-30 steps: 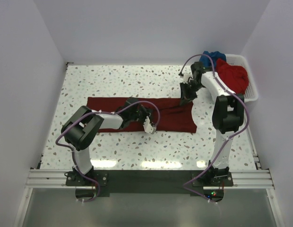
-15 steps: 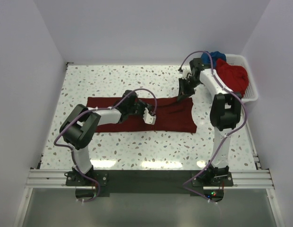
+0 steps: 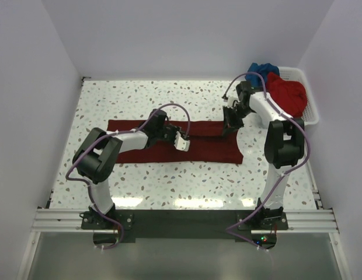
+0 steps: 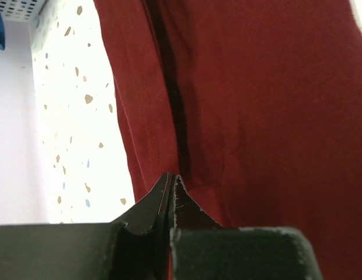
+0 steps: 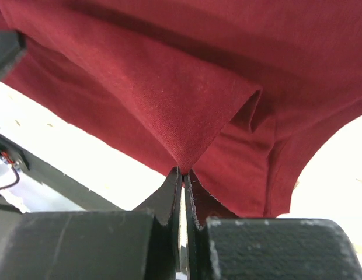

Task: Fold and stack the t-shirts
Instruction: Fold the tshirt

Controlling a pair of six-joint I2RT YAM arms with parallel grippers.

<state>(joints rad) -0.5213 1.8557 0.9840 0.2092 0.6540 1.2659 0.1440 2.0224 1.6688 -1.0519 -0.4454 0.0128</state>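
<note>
Lying across the speckled table (image 3: 140, 175), the dark maroon t-shirt (image 3: 210, 150) was pinched by both arms: the left gripper (image 4: 172, 177) was closed on a fold near its middle, and the right gripper (image 5: 182, 170) was clamped on a folded peak toward its right end. The red t-shirt (image 3: 289, 93) and blue t-shirt (image 3: 261, 68) sat in the white basket (image 3: 311, 114).

The dark maroon t-shirt (image 3: 210, 150) lies on the table as 1 long band running left to right, mostly flat, with a dark crease along its length. Near its middle, its cloth is pinched between the closed fingers of the left gripper (image 4: 171, 178). Toward its right end, a folded peak is pinched by the right gripper (image 5: 182, 170). The brighter red t-shirt (image 3: 288, 93) sits crumpled in the white basket (image 3: 298, 72) at the far right. The blue t-shirt (image 3: 261, 69) is bunched at the basket's far left corner, touching the red one.
</note>
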